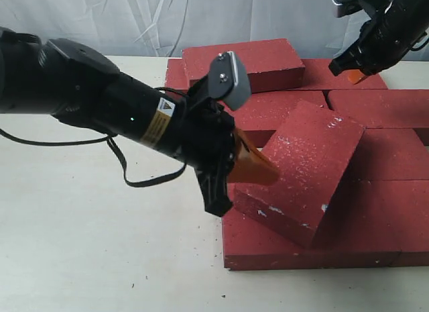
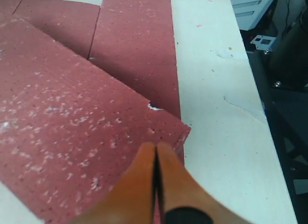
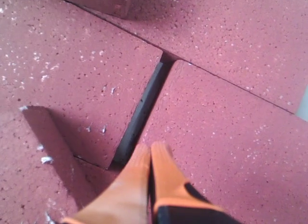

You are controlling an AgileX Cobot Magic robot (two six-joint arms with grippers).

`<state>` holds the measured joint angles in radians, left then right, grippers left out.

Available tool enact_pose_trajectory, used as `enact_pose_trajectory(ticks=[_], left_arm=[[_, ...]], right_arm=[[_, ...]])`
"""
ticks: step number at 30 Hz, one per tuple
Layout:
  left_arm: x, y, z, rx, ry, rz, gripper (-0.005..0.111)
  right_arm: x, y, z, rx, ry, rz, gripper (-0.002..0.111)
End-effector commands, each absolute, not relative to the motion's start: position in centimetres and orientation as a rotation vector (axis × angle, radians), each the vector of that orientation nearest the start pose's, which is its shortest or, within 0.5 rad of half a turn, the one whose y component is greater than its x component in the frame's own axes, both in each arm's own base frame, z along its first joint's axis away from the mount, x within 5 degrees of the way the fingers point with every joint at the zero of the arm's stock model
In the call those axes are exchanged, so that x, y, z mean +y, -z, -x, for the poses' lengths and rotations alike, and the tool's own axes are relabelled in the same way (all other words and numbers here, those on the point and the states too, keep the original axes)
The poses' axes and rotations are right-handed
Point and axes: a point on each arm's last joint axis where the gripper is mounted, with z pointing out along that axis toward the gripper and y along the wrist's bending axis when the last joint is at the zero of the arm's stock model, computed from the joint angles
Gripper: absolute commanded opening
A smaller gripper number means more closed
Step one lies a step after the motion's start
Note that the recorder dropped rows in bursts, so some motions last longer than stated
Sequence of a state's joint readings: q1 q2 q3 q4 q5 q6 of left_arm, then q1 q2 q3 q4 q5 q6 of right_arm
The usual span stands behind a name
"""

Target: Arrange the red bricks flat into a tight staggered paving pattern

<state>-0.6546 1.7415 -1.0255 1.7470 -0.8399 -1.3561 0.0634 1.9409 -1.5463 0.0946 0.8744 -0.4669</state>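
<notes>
We saw left gripper (image 1: 268, 171) closed empty, against tilted brick (image 1: 305, 168) at its 9 o'clock; right gripper (image 1: 355, 75) closed, raised; its camera showed gap (image 3: 143, 107) between flat bricks (image 3: 231, 137).

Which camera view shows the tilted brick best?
The exterior view: the whole tilted brick shows, leaning on flat bricks beside the left gripper. The left wrist view shows only its speckled top face; the right wrist view perhaps one corner.

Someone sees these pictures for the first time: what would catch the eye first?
One red brick lies tilted in the middle, leaning on the flat bricks, with the shut left gripper at its edge. Behind it, a second brick sits on top of the flat ones at the back.
</notes>
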Motion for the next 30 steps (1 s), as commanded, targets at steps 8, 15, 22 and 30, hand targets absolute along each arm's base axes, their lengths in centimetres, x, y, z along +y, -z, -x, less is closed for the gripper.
enact_pose_trajectory(ticks=[8,15,22,30], left_arm=[[-30.8,-23.1,-17.7,1.633,0.964,-1.626,0.0],[-29.0,-24.7,-18.6,1.653,0.32,-1.333,0.0],[-22.8,-26.6,-20.6,1.897,-0.31,-0.992,0.0],[-25.9,-26.6,-16.3,1.945,0.261,-1.535,0.0]], right_arm=[[3.2,-23.5,-41.9,2.651,-0.011,0.654,-0.001],[3.2,-23.5,-41.9,2.646,-0.01,0.653,-0.001],[3.3,-23.5,-41.9,2.648,-0.03,0.642,-0.001],[3.4,-23.4,-41.4,2.696,-0.048,0.661,-0.001]])
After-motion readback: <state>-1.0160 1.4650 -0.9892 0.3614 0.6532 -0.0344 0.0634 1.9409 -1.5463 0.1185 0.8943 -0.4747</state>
